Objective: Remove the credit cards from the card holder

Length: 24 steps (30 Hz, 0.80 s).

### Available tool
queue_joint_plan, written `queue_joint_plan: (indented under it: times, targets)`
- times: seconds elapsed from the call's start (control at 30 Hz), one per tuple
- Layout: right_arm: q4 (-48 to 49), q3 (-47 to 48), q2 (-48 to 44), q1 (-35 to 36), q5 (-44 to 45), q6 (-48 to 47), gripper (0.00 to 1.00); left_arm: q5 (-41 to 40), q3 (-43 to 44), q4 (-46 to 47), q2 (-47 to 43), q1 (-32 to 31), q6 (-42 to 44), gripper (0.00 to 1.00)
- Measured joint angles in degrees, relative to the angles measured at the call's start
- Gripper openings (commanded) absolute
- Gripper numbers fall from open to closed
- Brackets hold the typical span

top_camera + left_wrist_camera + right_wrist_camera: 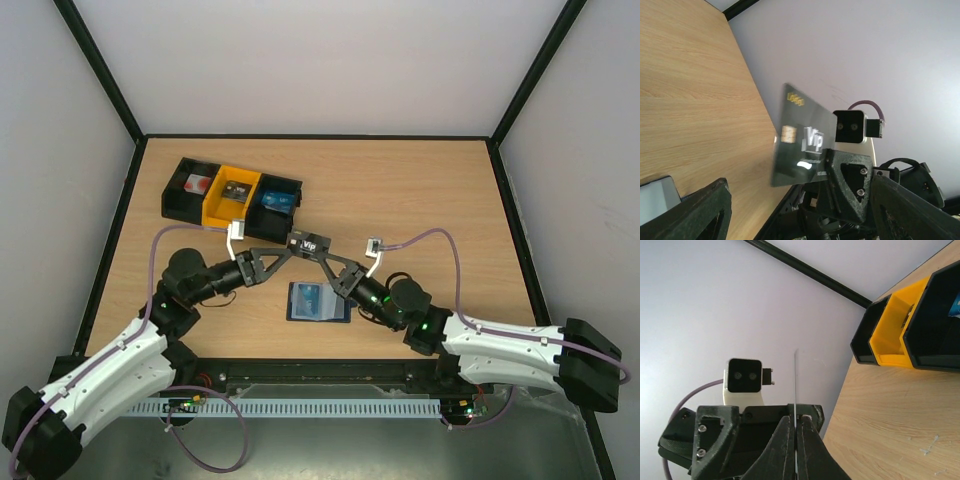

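A black credit card (306, 242) marked VIP hangs above the table between the two grippers. My right gripper (322, 254) is shut on its lower edge; its own wrist view shows the card (795, 385) edge-on, pinched between the fingers (786, 445). My left gripper (283, 252) is open, with its fingers (705, 212) standing wide on either side of the card (802, 145) and not touching it. The card holder (318, 302) lies open on the table below, with a bright blue card (310, 299) showing in it.
A row of bins stands at the back left: a black bin (190, 187) with a red-and-white item, a yellow bin (232, 197), and a black bin (275, 200) with something blue inside. The enclosure walls rise close round the table.
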Motion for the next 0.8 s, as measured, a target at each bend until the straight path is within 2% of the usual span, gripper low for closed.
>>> queue_joint_plan:
  times: [0.1, 0.33, 0.67, 0.73, 0.8]
  targets:
    - [0.3, -0.2, -0.6, 0.0, 0.7, 0.4, 0.02, 0.2, -0.2, 0.8, 0.8, 0.0, -0.7, 0.74]
    - [2.1, -0.6, -0.6, 0.0, 0.2, 1.9, 0.02, 0.9, -1.3, 3.7, 2.4, 0.0, -2.8, 0.54]
    - [5.0, -1.5, 0.9, 0.0, -1.8, 4.2, 0.02, 0.1, -1.8, 8.7, 2.6, 0.0, -5.0, 0.03]
    - [5.4, -1.7, 0.9, 0.0, -2.1, 4.4, 0.04, 0.0, -2.1, 9.4, 2.7, 0.0, -5.5, 0.03]
    - [5.5, -1.8, 1.1, 0.0, -2.2, 4.5, 0.1, -0.1, -2.2, 10.0, 2.7, 0.0, -5.9, 0.03]
